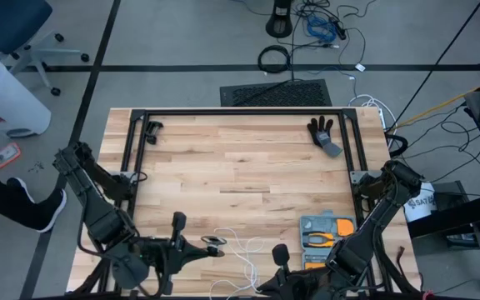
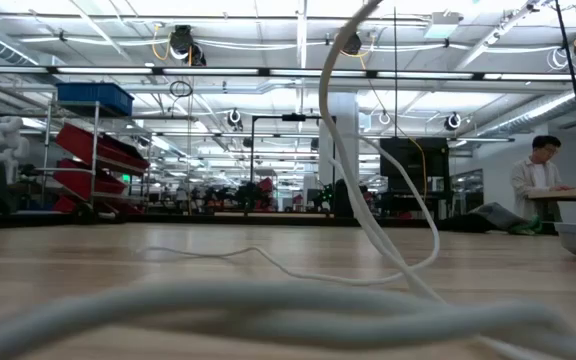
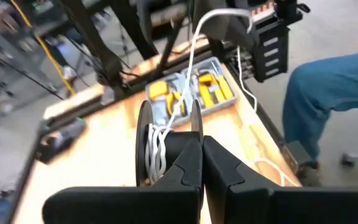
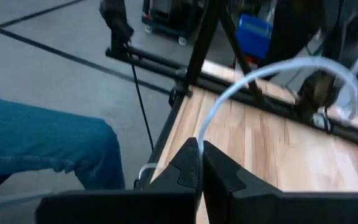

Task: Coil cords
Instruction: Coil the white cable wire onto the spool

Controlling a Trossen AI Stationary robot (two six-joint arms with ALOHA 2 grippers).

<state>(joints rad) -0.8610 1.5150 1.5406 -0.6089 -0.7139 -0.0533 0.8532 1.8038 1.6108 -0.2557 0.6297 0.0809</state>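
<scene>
The left claw [image 3: 202,165] is pinched tight on the small round black reel [image 3: 146,146], with smooth thin white string [image 3: 157,149] wound around it. The right claw [image 4: 199,163] is pressed together on the same thin white string, which bends up in a curve. More string lies in loose loops on the pale wooden table [image 1: 240,158] between the claws.

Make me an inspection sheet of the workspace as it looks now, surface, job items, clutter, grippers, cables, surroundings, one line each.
Surface: wooden table inside a black frame.
Job's things: white cord loose at the near edge; part wound on the black reel.
Clutter: black glove at the far right; grey tray with orange tools near the right arm.
Grippers: left gripper shut on the reel; right gripper shut on the cord, which arcs away from its fingertips.
Cables: black cable ring and blue wires on the floor beyond the table.
Surroundings: person in jeans beside the table; another person at a distant desk.
</scene>
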